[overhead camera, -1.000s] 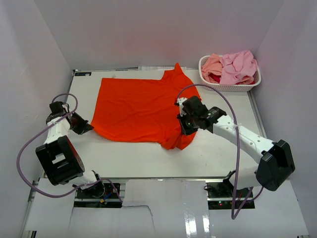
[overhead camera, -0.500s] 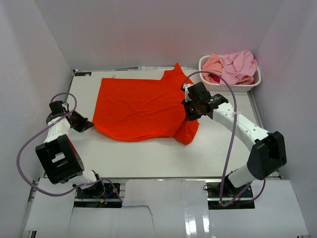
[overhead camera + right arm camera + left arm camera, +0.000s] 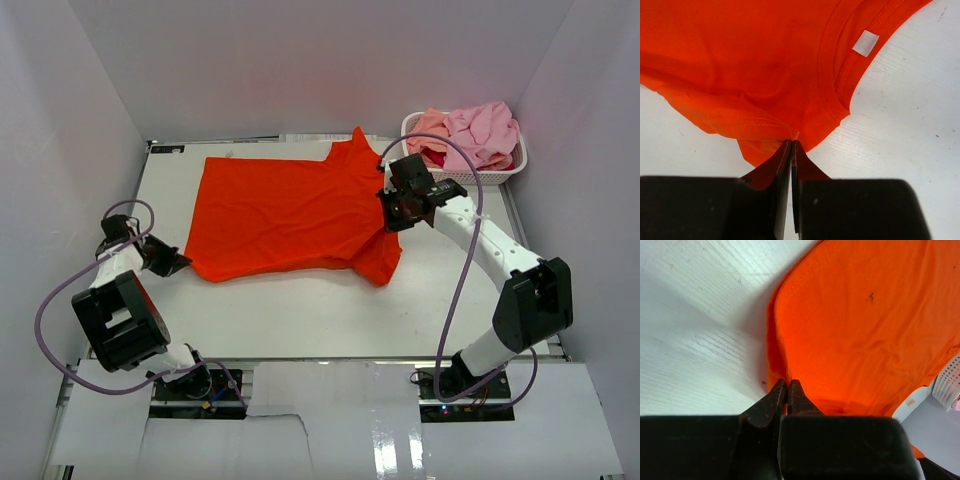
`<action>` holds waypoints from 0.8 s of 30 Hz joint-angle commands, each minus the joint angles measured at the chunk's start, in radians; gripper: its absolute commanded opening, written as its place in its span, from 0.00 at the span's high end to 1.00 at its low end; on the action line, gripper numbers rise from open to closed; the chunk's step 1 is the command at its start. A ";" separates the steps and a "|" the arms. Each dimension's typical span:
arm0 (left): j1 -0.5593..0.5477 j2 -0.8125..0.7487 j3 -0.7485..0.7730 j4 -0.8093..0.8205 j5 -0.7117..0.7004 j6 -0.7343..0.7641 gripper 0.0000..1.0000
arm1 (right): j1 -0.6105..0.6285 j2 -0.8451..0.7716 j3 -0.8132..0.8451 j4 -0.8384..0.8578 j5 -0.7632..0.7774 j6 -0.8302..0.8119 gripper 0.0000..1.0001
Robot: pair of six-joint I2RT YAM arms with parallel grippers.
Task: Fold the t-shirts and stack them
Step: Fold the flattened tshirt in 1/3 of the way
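l pincer [image 3: 788, 386] is clenching orange t-shirt [image 3: 280, 215] corner; r pincer [image 3: 791, 146] is pinching its edge nr collar, cloth lying on worktop [image 3: 300, 320].

The left arm [image 3: 115, 265] and the right arm [image 3: 482, 238] are wearing white shells between black joint blocks. A thin purple cable [image 3: 38, 325] is looping beside each one. The left gripper [image 3: 787, 384] and the right gripper [image 3: 791, 144] are showing black, wedge-shaped fingers that are tapering to thin tips.
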 commanded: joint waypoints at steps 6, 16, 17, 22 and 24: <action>0.023 -0.066 0.016 0.023 0.023 -0.029 1.00 | -0.042 -0.030 0.030 0.005 -0.005 -0.015 0.92; 0.032 -0.053 0.043 0.025 0.035 -0.049 1.00 | -0.081 -0.043 0.039 0.002 -0.002 -0.015 0.92; 0.037 -0.052 0.046 0.023 0.035 -0.052 1.00 | -0.085 -0.045 0.038 0.002 -0.002 -0.015 0.92; 0.050 -0.032 0.080 0.028 0.041 -0.063 1.00 | -0.099 -0.059 0.026 0.005 -0.003 -0.012 0.92; 0.050 -0.017 0.094 0.028 0.043 -0.066 1.00 | -0.099 -0.060 0.021 0.003 -0.011 -0.014 0.92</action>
